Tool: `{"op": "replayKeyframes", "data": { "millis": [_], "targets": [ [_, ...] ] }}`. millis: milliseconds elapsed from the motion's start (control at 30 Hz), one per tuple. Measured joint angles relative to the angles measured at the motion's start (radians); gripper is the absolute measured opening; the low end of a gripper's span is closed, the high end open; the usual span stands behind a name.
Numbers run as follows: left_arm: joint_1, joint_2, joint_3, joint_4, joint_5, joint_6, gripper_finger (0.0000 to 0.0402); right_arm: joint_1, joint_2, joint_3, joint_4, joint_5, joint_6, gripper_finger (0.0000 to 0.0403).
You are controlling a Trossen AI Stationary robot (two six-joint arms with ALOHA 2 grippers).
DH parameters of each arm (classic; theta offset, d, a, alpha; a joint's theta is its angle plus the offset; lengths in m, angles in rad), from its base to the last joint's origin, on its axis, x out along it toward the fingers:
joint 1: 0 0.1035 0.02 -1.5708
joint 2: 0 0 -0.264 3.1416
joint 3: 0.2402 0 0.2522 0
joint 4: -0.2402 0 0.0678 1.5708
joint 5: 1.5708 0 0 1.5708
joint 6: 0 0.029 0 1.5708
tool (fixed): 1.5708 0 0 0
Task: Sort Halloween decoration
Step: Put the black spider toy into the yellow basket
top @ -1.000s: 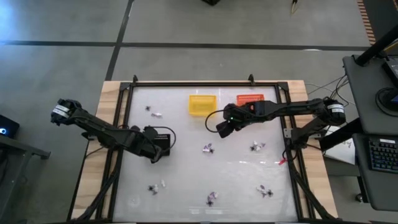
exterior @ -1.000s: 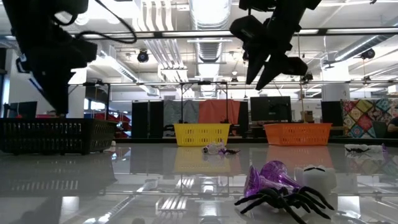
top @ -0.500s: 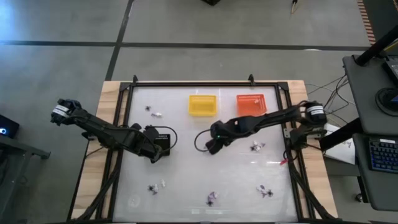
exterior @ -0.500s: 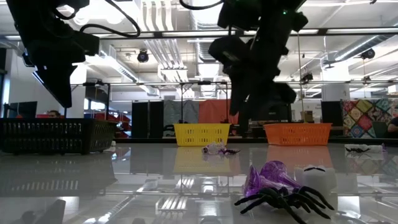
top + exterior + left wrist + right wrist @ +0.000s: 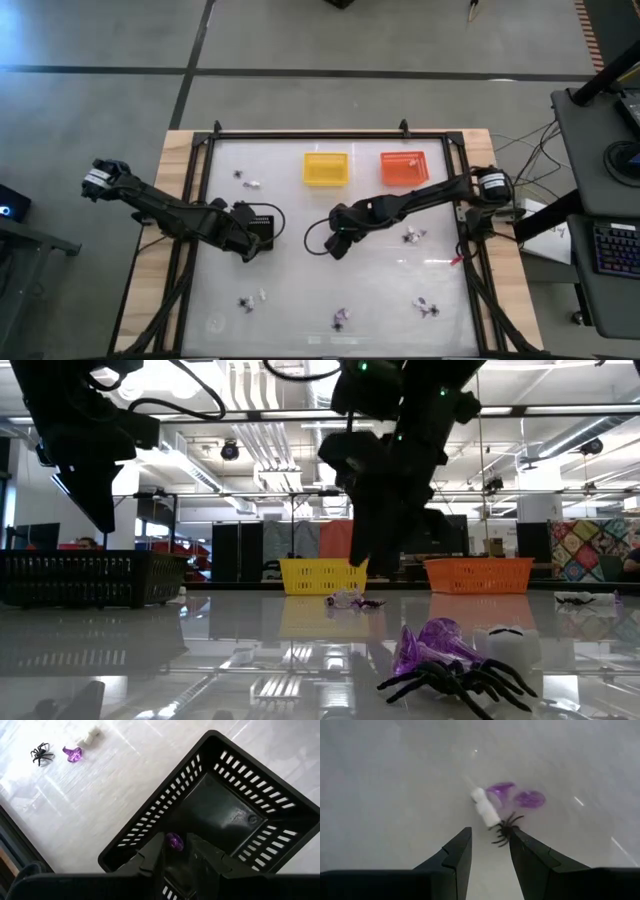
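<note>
The desk (image 5: 300,280) looks glossy and white, with a wood border; the black basket (image 5: 220,815) is matt slotted plastic

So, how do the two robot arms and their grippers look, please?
Both arms are dark and slender. The left arm and the right arm each carry a pale ring near the base and a loose black cable. The left gripper and the right gripper each have two dark, wedge-shaped fingers.

Yellow basket (image 5: 326,168), orange basket (image 5: 404,167)
</note>
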Motion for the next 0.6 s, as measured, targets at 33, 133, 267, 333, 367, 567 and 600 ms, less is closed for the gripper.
{"op": "replayKeyframes", "data": {
  "millis": [33,133,267,333,367,567,600],
  "targets": [
    [0.0,0.0,0.0,0.001,0.0,0.0,0.0063,0.0,0.009,0.0,0.002,0.001,-0.003,0.0123],
    [0.0,-0.001,0.0,0.002,0.001,-0.002,0.0063,0.0,0.034,0.0,0.002,-0.002,-0.01,0.0123],
    [0.0,-0.003,0.0,0.002,0.014,-0.003,0.0063,0.0,0.058,0.0,0.002,0.002,-0.034,0.0123],
    [0.0,-0.003,0.0,0.001,0.018,-0.008,0.0063,0.0,0.073,0.0,0.001,0.002,-0.046,0.0123],
    [0.0,-0.004,0.0,0.002,0.018,-0.011,0.0063,0.0,0.078,0.0,0.002,0.004,-0.052,0.0123],
    [0.0,-0.005,0.0,0.005,0.018,-0.011,0.0063,0.0,0.115,0.002,0.009,0.006,-0.07,0.0123],
    [0.0,-0.005,0.0,0.006,0.018,-0.011,0.0063,0.0,0.119,0.003,0.009,0.006,-0.066,0.0123]
  ]
}}
